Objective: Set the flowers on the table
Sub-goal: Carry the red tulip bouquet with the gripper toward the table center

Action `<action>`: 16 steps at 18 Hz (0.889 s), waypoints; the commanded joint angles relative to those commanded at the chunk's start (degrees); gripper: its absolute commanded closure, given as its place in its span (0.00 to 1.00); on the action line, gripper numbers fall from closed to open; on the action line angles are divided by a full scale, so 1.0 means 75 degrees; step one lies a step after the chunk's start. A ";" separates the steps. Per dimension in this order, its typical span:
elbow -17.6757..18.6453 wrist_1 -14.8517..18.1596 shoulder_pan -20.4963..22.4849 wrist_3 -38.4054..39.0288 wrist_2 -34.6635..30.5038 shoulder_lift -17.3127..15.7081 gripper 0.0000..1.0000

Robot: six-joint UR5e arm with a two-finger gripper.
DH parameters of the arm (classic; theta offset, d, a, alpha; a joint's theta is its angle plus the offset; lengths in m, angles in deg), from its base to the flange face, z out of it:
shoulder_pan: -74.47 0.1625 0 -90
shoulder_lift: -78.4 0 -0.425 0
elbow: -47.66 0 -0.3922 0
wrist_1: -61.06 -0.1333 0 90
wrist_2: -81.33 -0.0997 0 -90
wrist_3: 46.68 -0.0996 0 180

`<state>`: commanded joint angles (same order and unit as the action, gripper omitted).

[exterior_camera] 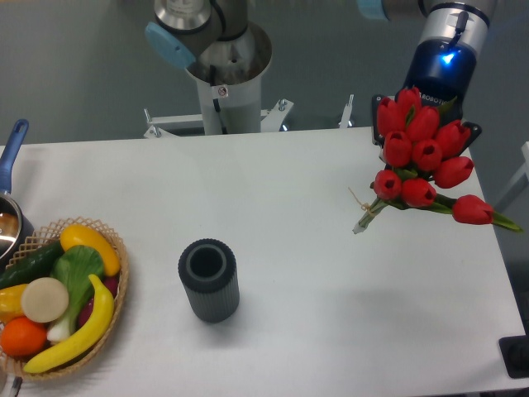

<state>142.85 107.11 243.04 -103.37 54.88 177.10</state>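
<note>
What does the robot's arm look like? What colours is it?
The arm is made of round silver-grey metal tubes with light blue caps on its joints. Its base is a pale column with a small red and white sticker. Near the hand there is a shiny dark blue part with a little glowing blue light. The hand itself is black and mostly hidden behind red flowers.

You had flowers (423,161) over far right part of table (314,248): bunch of red tulips, blooms bunched tight facing camera, one bloom sticking out lower right with green leaf past it. Green stems ran down-left, tied with thin pale string near cut ends. Couldn't tell whether stem ends touched tabletop. Table was white, matte, rounded corners, pretty big.
</note>
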 joint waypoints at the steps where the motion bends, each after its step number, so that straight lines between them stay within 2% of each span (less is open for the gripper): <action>1: 0.0012 0.0012 -0.0012 0.0000 -0.0012 -0.0058 0.56; 5: 0.0046 0.0047 -0.0012 0.0035 -0.0597 -0.0199 0.56; 9: 0.0175 0.0070 -0.0012 0.0047 -0.0702 -0.0375 0.56; 14: 0.0328 0.0117 -0.0094 0.0047 -0.2201 -0.0749 0.56; 16: 0.0445 0.0117 -0.0117 0.0035 -0.2553 -0.0820 0.56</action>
<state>146.18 107.99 242.16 -103.11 35.73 170.95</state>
